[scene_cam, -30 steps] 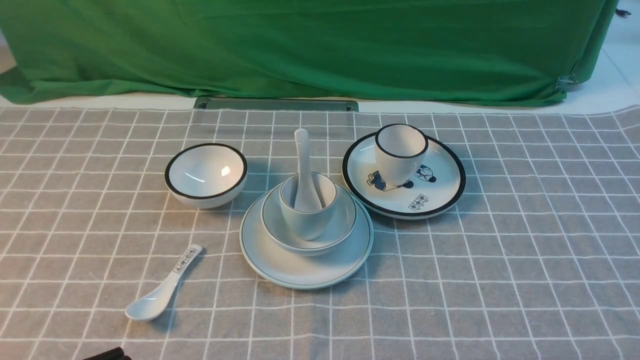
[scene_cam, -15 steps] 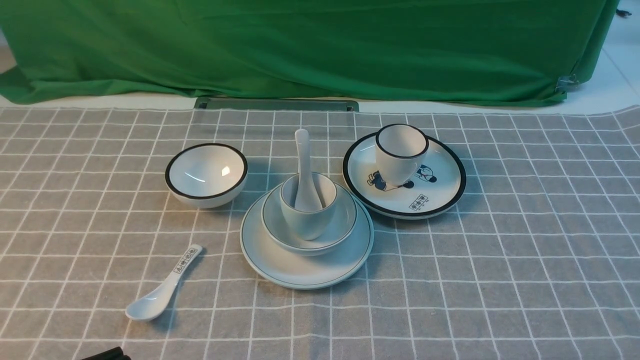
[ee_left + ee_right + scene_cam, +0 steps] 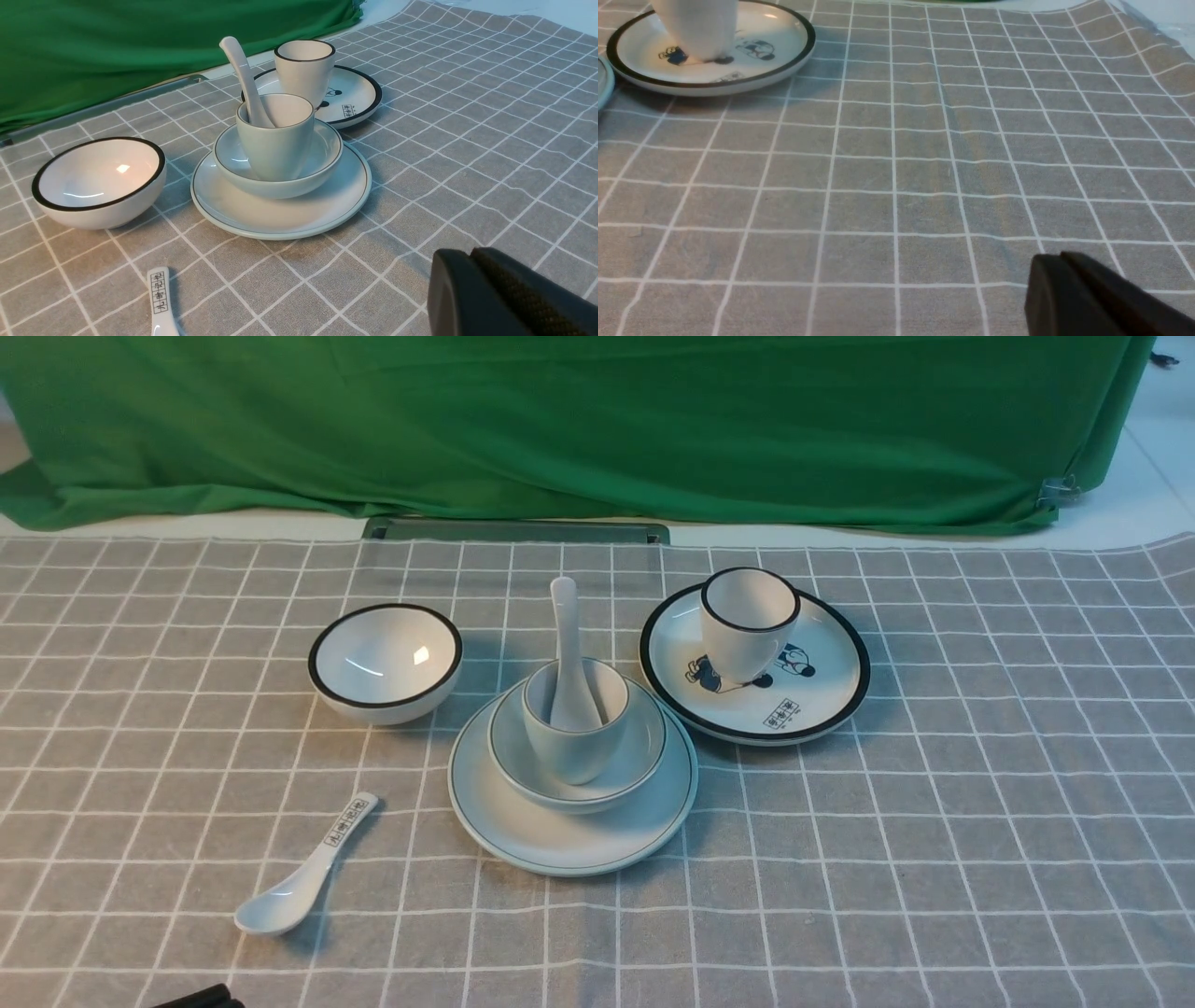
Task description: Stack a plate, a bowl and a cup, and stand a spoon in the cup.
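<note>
Spoon [image 3: 566, 644] stands in the cup [image 3: 573, 733], cup sits in the bowl [image 3: 635, 756], bowl rests on the plate [image 3: 560, 840] mid-cloth. Left gripper [image 3: 472, 261] and right gripper [image 3: 1057, 266] are both pinched together, empty, well apart from the stack.

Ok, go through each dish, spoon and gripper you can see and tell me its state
Green-rimmed white plate: bottom of stack.
Grey-rimmed shallow bowl: on plate.
Off-white handleless cup: upright in bowl.
Plain white ceramic spoon: standing in cup.
Left gripper: shut, empty.
Right gripper: shut, empty.
</note>
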Tool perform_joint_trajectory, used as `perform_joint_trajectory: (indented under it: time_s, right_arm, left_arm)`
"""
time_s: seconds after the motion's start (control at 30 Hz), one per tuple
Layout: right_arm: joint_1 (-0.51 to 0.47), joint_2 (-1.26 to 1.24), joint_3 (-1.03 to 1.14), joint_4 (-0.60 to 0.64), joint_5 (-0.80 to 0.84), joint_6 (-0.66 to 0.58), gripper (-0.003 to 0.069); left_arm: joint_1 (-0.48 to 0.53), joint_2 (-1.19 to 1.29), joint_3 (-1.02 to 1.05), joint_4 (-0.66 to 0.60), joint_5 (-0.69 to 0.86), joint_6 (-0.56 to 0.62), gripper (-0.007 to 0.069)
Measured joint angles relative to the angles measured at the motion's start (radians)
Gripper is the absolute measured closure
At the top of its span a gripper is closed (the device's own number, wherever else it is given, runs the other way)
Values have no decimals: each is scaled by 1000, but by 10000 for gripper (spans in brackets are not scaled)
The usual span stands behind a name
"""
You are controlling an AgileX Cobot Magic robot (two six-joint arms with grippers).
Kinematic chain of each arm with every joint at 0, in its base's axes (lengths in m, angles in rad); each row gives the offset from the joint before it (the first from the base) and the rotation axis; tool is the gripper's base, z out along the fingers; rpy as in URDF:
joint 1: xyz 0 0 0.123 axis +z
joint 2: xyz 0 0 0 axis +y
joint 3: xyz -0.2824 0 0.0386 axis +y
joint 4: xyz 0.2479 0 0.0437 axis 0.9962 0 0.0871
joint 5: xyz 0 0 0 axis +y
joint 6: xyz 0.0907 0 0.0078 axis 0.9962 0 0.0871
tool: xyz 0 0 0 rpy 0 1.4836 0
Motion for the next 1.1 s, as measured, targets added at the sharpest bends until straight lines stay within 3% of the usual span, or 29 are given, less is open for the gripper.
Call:
perform_joint_trajectory:
  time_s: [0.5, 0.6, 0.83, 0.87, 0.9, 1.1]
  right_arm:
    - [0, 0, 0, 0, 0, 0, 575]
    - [0, 0, 0, 0, 0, 0, 572]
    - [0, 0, 0, 0, -1, 0, 554]
    - [0, 0, 0, 0, -1, 0, 553]
    - [0, 0, 0, 0, 0, 0, 543]
    - [0, -1, 0, 0, -2, 0, 530]
  left_arm:
    - [25, -2, 0, 18, -13, -2, 612]
    - [90, -19, 0, 31, -37, -11, 612]
    - [503, -91, 56, 14, -111, -29, 612]
    - [503, -91, 61, 14, -113, -29, 612]
    - [582, -91, 111, -13, -121, -29, 612]
    - [623, -91, 187, -62, -115, -42, 612]
